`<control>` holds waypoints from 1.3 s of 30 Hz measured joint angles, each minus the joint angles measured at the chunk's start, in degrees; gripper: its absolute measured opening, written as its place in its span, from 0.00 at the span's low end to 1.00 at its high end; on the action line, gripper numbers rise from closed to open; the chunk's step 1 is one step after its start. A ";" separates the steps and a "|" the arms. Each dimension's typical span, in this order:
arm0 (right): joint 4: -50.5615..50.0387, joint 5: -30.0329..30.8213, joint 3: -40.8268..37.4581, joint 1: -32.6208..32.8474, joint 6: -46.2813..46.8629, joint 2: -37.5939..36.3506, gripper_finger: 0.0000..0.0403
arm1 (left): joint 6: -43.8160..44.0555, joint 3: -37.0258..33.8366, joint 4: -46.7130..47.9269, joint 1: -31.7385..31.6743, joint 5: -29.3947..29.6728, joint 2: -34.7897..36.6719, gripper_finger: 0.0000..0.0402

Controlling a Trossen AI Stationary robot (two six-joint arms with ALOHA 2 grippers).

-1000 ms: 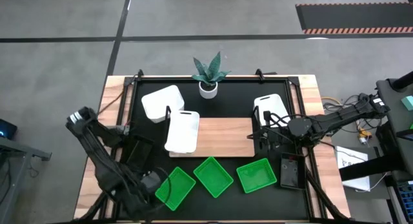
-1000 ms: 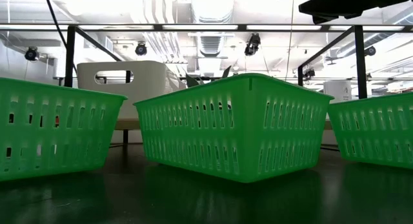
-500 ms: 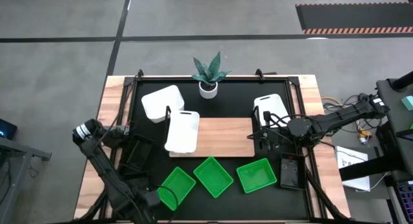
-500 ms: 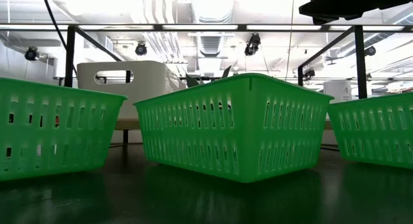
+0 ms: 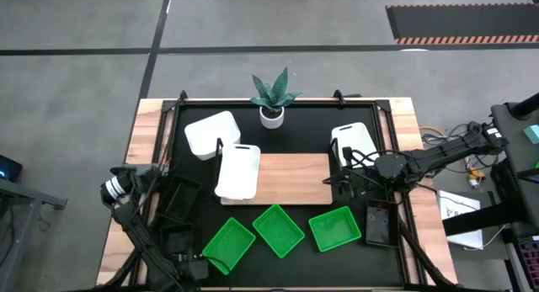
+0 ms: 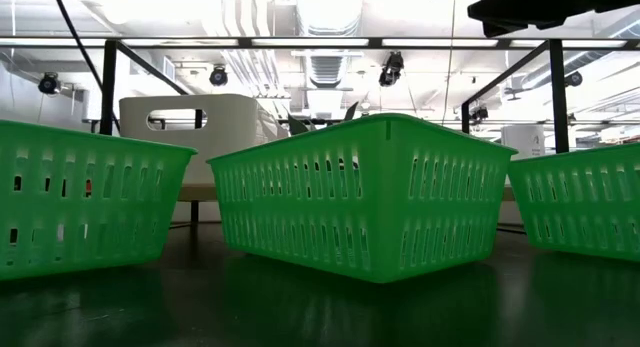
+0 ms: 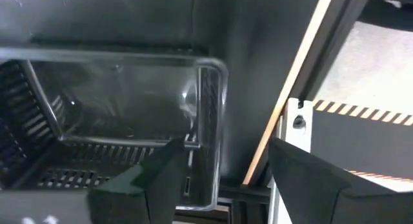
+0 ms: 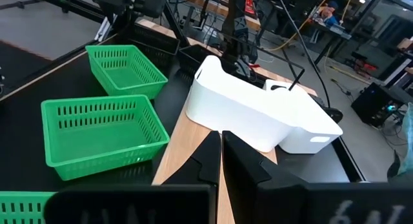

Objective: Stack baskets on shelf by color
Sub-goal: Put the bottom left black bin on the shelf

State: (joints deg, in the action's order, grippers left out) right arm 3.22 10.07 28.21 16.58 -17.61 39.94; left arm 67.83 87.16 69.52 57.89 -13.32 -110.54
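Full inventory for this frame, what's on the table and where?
green baskets: three, bright green, in a row along the mat's front, before the shelf
white baskets: three, white; two rear left, one of them overlapping the shelf's left end; one rear right
black baskets: at least two, black; left side and right front
shelf: one, light wood, centre
potted plant: one, white pot, rear centre
mat: one, black, covers the table
left gripper: open, front left beside a black basket
right gripper: shut, at the shelf's right end

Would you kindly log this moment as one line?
left end effector: open over black basket | right end effector: shut, above shelf
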 joint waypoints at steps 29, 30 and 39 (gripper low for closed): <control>-0.03 0.02 -0.02 0.00 0.04 0.00 0.02 | 2.41 -3.53 -2.91 0.91 -0.21 -0.77 0.01; -0.08 0.02 0.01 0.01 0.21 0.00 0.02 | 2.43 -3.30 -2.89 0.82 -0.53 -0.74 0.01; -0.10 0.02 0.22 0.02 0.49 -0.02 0.02 | 2.80 3.44 1.79 -2.24 -6.99 -0.09 0.00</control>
State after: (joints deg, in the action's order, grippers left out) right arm 3.11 10.09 28.42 16.60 -17.12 39.92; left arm 70.63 90.59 71.31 55.64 -20.31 -110.63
